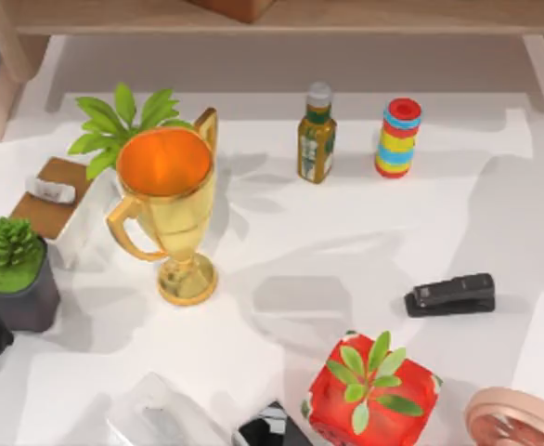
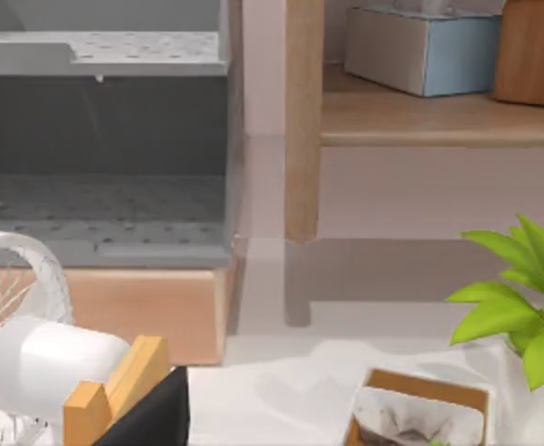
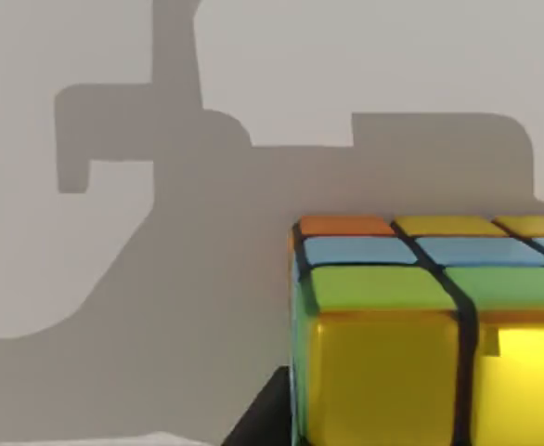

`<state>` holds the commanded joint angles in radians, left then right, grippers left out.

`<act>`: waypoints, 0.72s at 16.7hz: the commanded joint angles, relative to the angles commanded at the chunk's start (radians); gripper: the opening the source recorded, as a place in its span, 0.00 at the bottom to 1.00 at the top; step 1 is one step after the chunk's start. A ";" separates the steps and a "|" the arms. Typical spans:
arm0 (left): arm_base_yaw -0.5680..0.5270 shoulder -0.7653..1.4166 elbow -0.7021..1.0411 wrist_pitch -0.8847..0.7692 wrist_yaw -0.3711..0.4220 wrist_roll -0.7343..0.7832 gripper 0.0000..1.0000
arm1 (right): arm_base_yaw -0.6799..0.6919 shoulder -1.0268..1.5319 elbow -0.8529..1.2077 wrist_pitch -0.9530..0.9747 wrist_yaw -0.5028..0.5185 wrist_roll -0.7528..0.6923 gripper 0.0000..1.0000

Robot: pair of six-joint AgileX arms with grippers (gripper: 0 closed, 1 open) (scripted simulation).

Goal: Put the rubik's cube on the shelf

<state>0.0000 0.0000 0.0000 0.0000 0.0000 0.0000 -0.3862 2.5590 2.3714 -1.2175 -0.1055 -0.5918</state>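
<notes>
One thing matters most: the cube (image 3: pixel 411 325) sits close under the right wrist camera, above a white surface with arm shadows, and a dark part shows at its lower edge. Whether the right gripper is clamped on it I cannot tell; its fingers are not plainly visible, so a poor hold could let the cube drop.

From the top view, the shelf (image 1: pixel 281 17) runs along the far edge, behind the bottle (image 1: pixel 317 135) and the striped cylinder (image 1: pixel 398 137). A low carry toward the shelf could knock either one, or the tall trophy (image 1: pixel 168 209) left of the bottle.

On the left wrist view, the shelf board (image 2: pixel 439 116) already holds a tissue box (image 2: pixel 420 46), so room there is limited. Neither the left gripper nor its state can be told.
</notes>
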 joint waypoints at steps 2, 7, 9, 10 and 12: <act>0.000 0.000 0.000 0.000 0.000 0.000 1.00 | 0.000 0.000 0.000 0.000 0.000 0.000 0.10; 0.000 0.000 0.000 0.000 0.000 0.000 1.00 | 0.000 0.000 0.000 0.000 0.000 0.000 0.00; 0.000 0.000 0.000 0.000 0.000 0.000 1.00 | 0.000 0.000 0.000 0.000 0.000 0.000 0.00; 0.000 0.000 0.000 0.000 0.000 0.000 1.00 | 0.000 0.000 0.000 0.000 0.000 0.000 0.00; 0.000 0.000 0.000 0.000 0.000 0.000 1.00 | -0.004 -0.001 0.001 0.000 0.000 0.001 0.00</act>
<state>0.0000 0.0000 0.0000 0.0000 0.0000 0.0000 -0.3901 2.5581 2.3720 -1.2179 -0.1055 -0.5904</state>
